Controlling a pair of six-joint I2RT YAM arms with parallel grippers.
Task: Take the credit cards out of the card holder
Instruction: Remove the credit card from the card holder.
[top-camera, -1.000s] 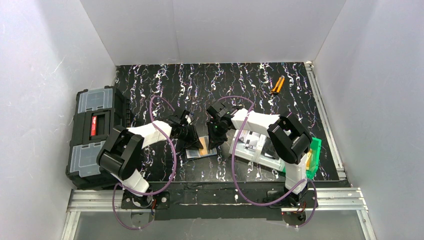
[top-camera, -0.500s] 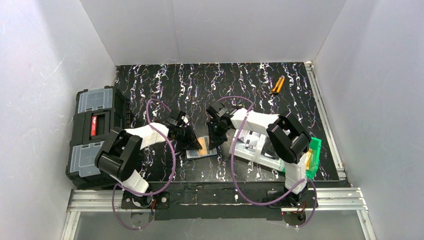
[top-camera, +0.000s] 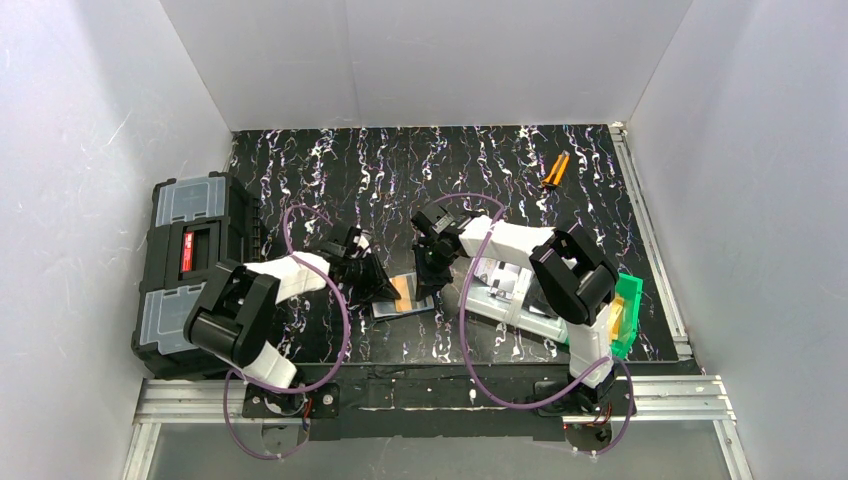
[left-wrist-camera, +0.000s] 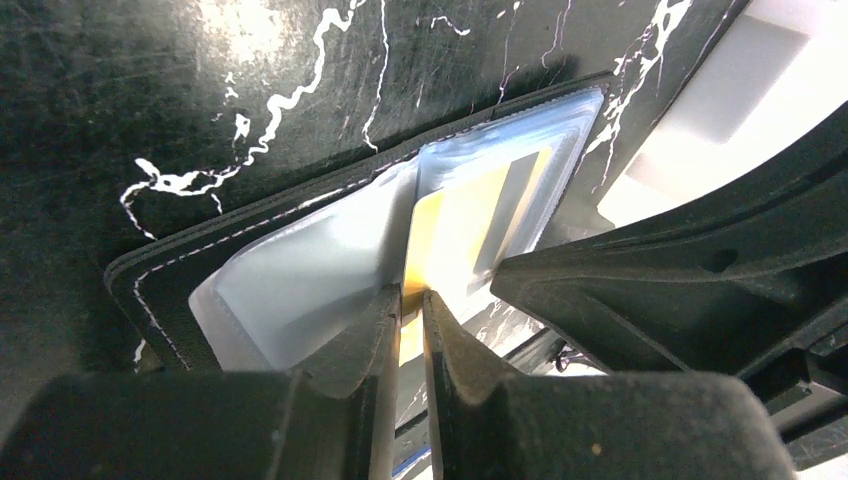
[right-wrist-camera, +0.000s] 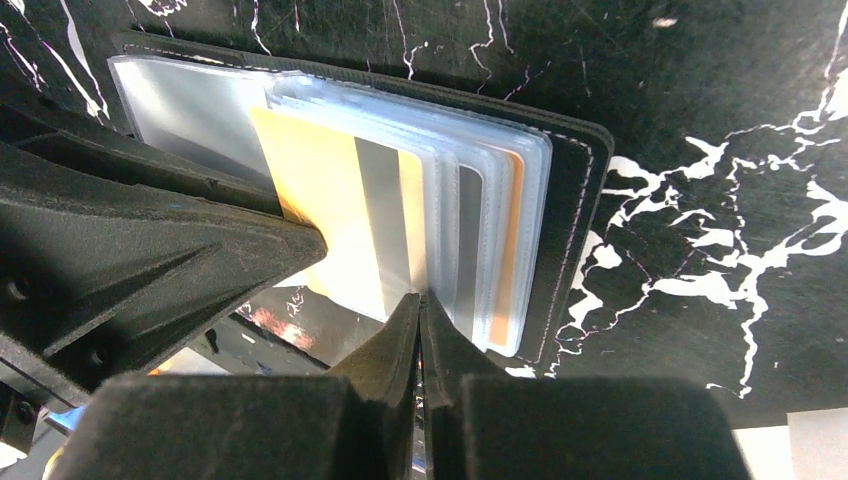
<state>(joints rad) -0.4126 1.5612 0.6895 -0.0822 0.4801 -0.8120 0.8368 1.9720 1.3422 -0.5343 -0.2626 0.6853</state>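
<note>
The black card holder (top-camera: 408, 306) lies open on the table between my two grippers, its clear blue-grey pockets up. In the left wrist view my left gripper (left-wrist-camera: 408, 300) is shut on the edge of an orange-tan credit card (left-wrist-camera: 465, 225) with a grey stripe, partly drawn out of a pocket of the holder (left-wrist-camera: 300, 205). In the right wrist view my right gripper (right-wrist-camera: 420, 298) is shut on the edge of a clear pocket of the holder (right-wrist-camera: 580, 200), next to that card (right-wrist-camera: 320, 200). A second orange card (right-wrist-camera: 508, 250) sits inside a farther pocket. No pale silvery card can be made out.
A big black toolbox (top-camera: 190, 270) stands at the table's left edge. A small orange-handled tool (top-camera: 553, 170) lies at the back right. A grey-white bin (top-camera: 510, 295) and a green bin (top-camera: 628, 310) sit under the right arm, right of the holder.
My left gripper has closed on the orange-tan card. The right gripper has stayed on the holder.
</note>
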